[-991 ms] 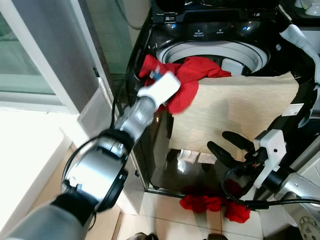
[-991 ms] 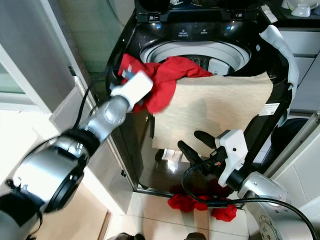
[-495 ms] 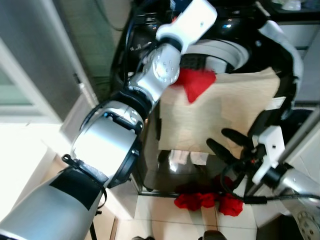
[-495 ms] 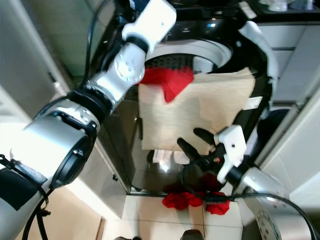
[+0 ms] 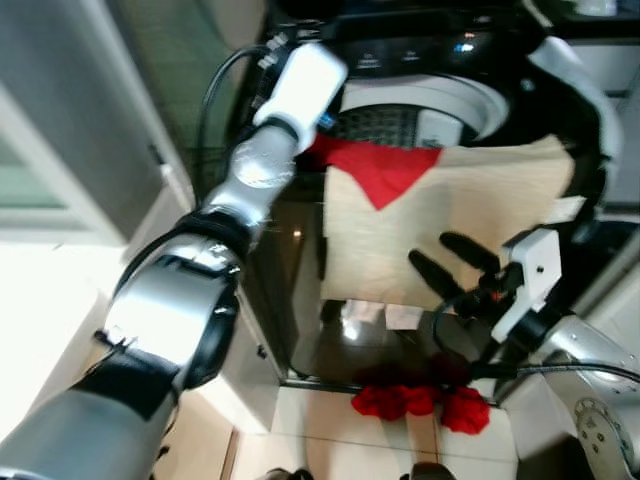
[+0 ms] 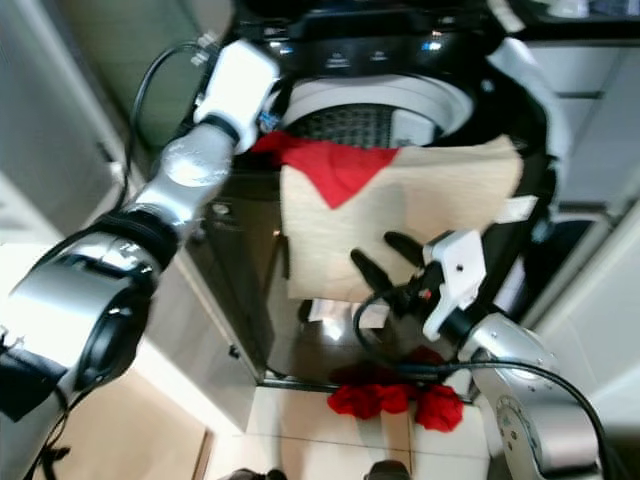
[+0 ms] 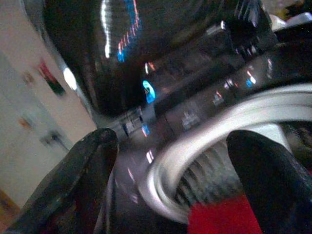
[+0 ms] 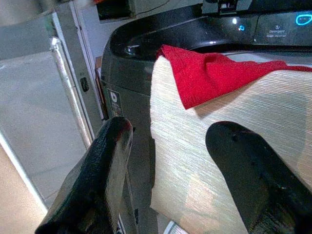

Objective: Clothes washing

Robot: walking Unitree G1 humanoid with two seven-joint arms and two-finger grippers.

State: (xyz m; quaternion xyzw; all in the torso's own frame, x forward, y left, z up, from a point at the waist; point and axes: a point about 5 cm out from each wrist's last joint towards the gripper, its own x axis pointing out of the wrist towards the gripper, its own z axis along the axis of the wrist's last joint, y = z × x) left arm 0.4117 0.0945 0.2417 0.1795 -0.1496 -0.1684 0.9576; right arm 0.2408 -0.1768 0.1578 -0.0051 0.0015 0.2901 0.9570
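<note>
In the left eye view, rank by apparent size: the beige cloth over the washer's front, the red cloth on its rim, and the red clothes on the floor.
1. Beige cloth, clearly largest.
2. Red cloth on the washer rim and red clothes on the floor: too alike to rank; the floor pile lies farther from the camera.

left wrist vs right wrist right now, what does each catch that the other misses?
Left wrist alone: the drum's white rim with its ribbed inside, and a round blue light on the dark lid.

Right wrist alone: the beige cloth draped over the washer's front edge, the machine's dark left side, and a grey door frame beside it.

Both: a piece of the red garment, the lit control panel, and each gripper's own open black fingers, left gripper and right gripper.
</note>
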